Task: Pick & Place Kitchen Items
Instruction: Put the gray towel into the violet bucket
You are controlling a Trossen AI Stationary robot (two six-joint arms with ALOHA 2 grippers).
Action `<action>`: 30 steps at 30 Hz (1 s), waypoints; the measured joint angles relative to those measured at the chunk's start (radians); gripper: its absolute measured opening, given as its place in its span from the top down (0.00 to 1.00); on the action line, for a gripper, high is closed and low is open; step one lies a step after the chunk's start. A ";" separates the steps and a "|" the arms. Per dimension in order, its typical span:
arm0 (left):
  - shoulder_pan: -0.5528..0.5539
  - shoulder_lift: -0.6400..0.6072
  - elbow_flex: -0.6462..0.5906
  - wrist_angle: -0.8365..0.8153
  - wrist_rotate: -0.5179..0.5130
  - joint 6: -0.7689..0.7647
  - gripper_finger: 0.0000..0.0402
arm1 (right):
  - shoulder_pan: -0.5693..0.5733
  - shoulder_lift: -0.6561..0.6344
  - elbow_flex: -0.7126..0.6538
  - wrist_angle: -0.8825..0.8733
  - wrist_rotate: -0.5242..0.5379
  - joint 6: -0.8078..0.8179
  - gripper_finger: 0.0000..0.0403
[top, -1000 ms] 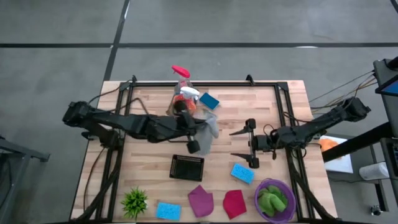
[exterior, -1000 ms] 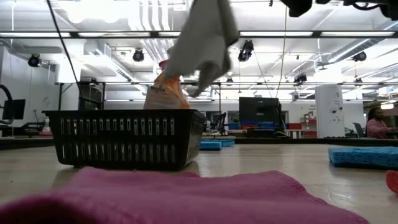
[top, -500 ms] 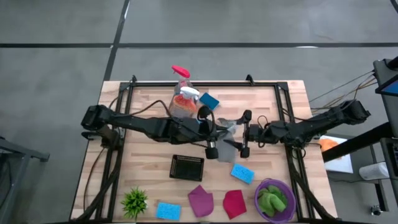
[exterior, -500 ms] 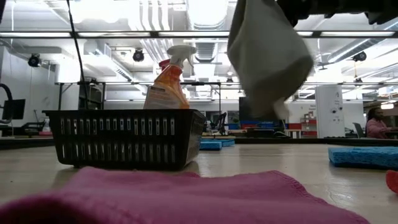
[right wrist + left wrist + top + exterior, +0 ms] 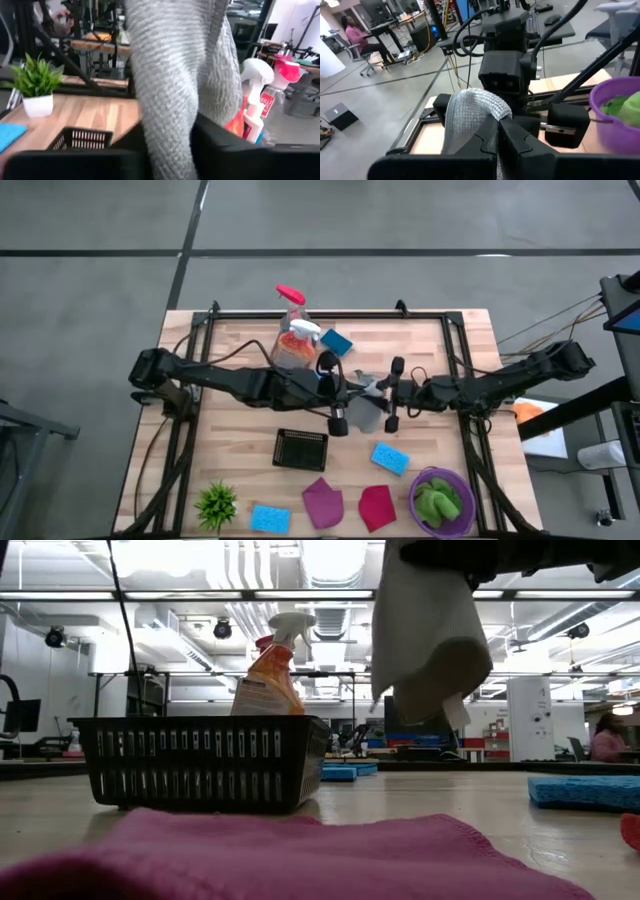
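A grey cloth (image 5: 367, 408) hangs in the air over the middle of the table, between my two grippers. My left gripper (image 5: 345, 395) reaches in from the left and is shut on it. My right gripper (image 5: 385, 395) comes from the right, with its fingers closed on the same cloth (image 5: 175, 75). In the low view the cloth (image 5: 425, 640) hangs bunched, well above the tabletop. An orange spray bottle (image 5: 295, 345) and a clear one with a red trigger (image 5: 290, 298) stand at the far edge, next to a blue sponge (image 5: 336, 341). My left gripper pinches a bunched upper part of the grey cloth (image 5: 475, 107) between its two shut fingers, which come in level from the table's left. The cloth bulges up over the fingertips and hangs slack below, clear of the table. My right gripper has the hanging cloth's folds (image 5: 165, 125) between its two fingers, one on each side, coming level from the table's right. Several folds of cloth fill the gap. The cloth hangs down past the fingers, clear of the table.
A black basket (image 5: 300, 449) sits near the table's middle. Along the near edge lie a blue sponge (image 5: 270, 518), a magenta cloth (image 5: 322, 502) and a red cloth (image 5: 376, 507). There is also a small plant (image 5: 217, 502), a purple bowl (image 5: 462, 498) holding a green cloth, and another sponge (image 5: 389, 457).
My left gripper has carried the grey cloth toward the table's right, away from above the basket. My right gripper has moved toward the table's left, up to the cloth. The cloth, swinging half a second ago, now hangs bunched between both grippers.
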 joint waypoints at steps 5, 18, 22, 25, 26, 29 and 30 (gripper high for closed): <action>0.000 -0.039 -0.003 -0.075 0.001 0.017 0.97 | 0.001 0.000 0.000 0.002 -0.054 -0.001 0.93; -0.008 -0.317 -0.420 0.147 0.091 -0.038 0.70 | 0.040 0.035 -0.112 0.481 -0.303 -0.022 0.95; -0.008 -0.429 -0.635 0.268 0.085 -0.118 0.65 | 0.058 0.033 -0.199 0.607 -0.373 -0.034 0.96; -0.008 -0.509 -0.784 0.341 0.058 -0.181 0.64 | 0.092 -0.021 -0.245 0.638 -0.412 -0.035 0.96; -0.009 -0.536 -0.827 0.359 0.049 -0.198 0.64 | 0.108 -0.049 -0.252 0.636 -0.419 -0.035 0.96; -0.010 -0.597 -0.946 0.427 0.032 -0.246 0.64 | 0.164 -0.146 -0.260 0.546 -0.438 -0.035 0.96; -0.010 -0.610 -0.980 0.445 0.026 -0.260 0.64 | 0.184 -0.181 -0.255 0.483 -0.443 -0.035 0.96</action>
